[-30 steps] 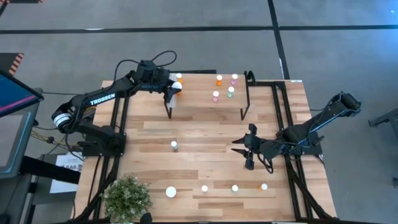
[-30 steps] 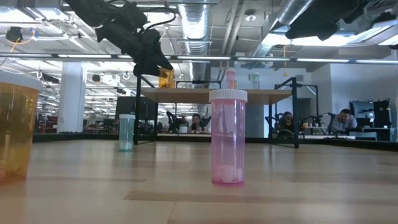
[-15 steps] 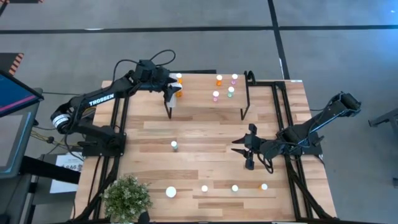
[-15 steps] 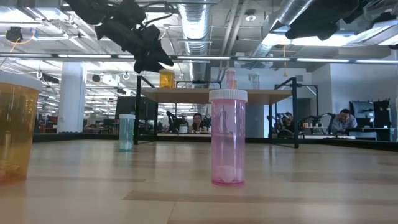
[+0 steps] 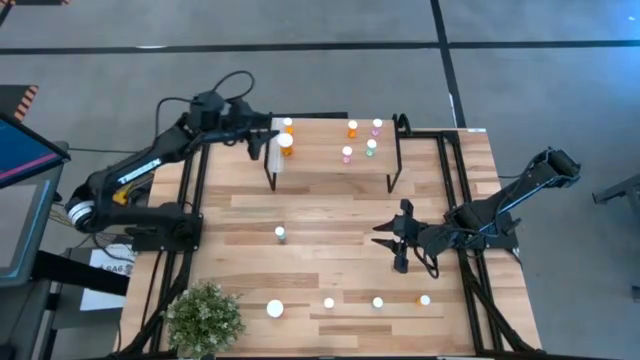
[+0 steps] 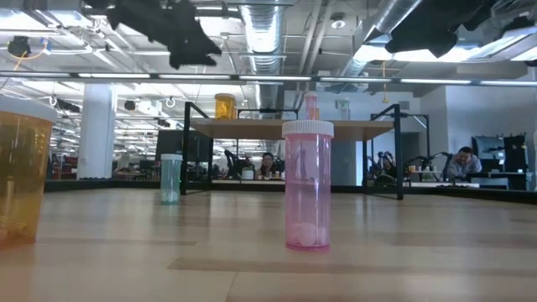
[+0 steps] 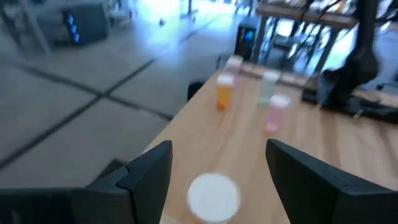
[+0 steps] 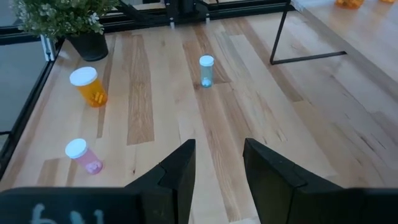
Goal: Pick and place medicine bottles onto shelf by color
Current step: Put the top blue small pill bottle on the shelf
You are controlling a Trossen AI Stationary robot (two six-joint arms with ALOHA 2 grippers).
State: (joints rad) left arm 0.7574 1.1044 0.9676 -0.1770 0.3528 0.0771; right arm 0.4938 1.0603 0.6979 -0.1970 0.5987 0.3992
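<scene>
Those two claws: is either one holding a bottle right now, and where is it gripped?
Neither. The left gripper is open above the orange bottle standing on the shelf; the right gripper is open and empty.

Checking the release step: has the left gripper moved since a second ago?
Yes. The left gripper, open, has backed off the orange bottle on the shelf, toward the table's left edge in the high view.

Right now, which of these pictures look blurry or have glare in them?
Left wrist view: soft all over, the white cap between the left gripper's fingers smeared, background washed out bright. Low view: pink bottle sharp, the near orange bottle blurred, ceiling lights glaring. High view and right wrist view: crisp, evenly lit.
</scene>
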